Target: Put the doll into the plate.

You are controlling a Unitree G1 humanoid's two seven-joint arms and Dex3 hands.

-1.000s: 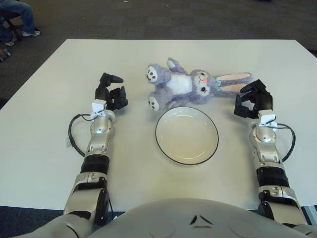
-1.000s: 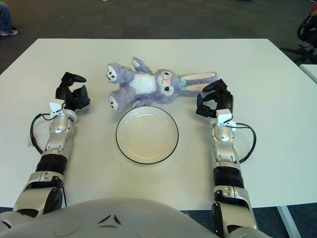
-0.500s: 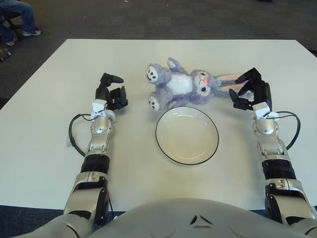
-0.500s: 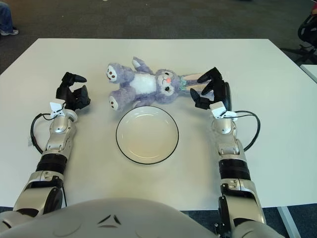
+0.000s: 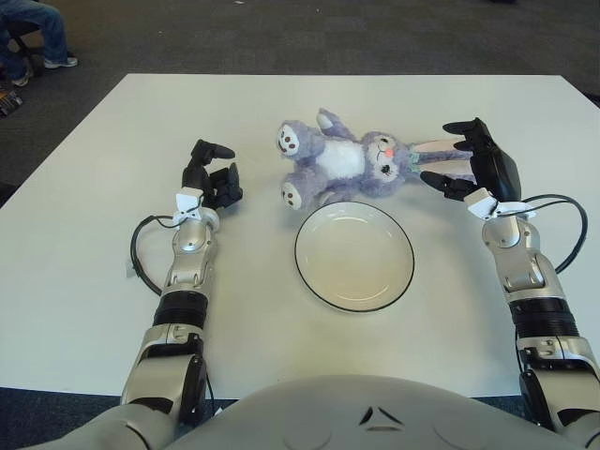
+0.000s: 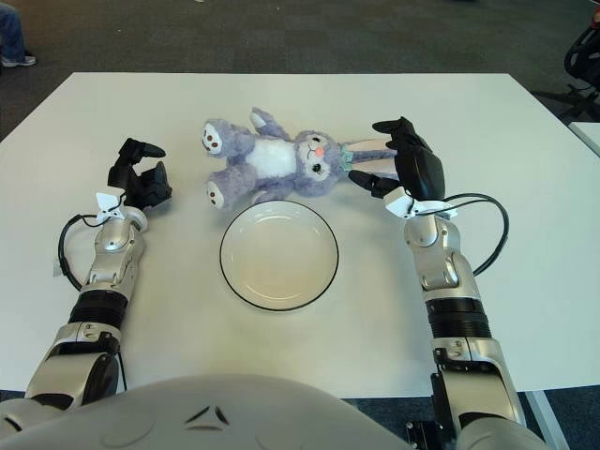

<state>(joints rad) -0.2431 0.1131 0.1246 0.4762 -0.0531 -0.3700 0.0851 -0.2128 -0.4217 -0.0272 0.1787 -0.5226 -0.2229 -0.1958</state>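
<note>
Left eye view: doll (image 5: 361,161) is a plush rabbit, lavender-grey fur, white belly, white foot soles, a small orange-pink nose and long ears with pale pink inner faces. It lies on its back on the desk (image 5: 84,234), head toward 3 o'clock, feet toward 9 o'clock, ears stretched out toward the right hand (image 5: 473,159). A small teal bow shows at the base of the ears.

Plate (image 5: 353,255) is round, cream-white with a thin dark rim, and holds nothing. It sits at 6 o'clock of the doll, its far rim just beside the doll's body and lower foot; contact cannot be judged.

Right hand is at 3 o'clock of the doll, over the ear tips, fingers spread wide with one above the ears and one on the near side. It grips nothing; whether a finger touches the ear cannot be told.

Left hand (image 5: 212,178) shows at 9 o'clock of the doll, well apart from it, fingers loosely curled and holding nothing.

Desk is plain white and matte. Black cables loop beside each forearm. Beyond the desk is dark grey carpet; a seated person's legs (image 5: 33,28) in blue jeans show at the far left corner.
</note>
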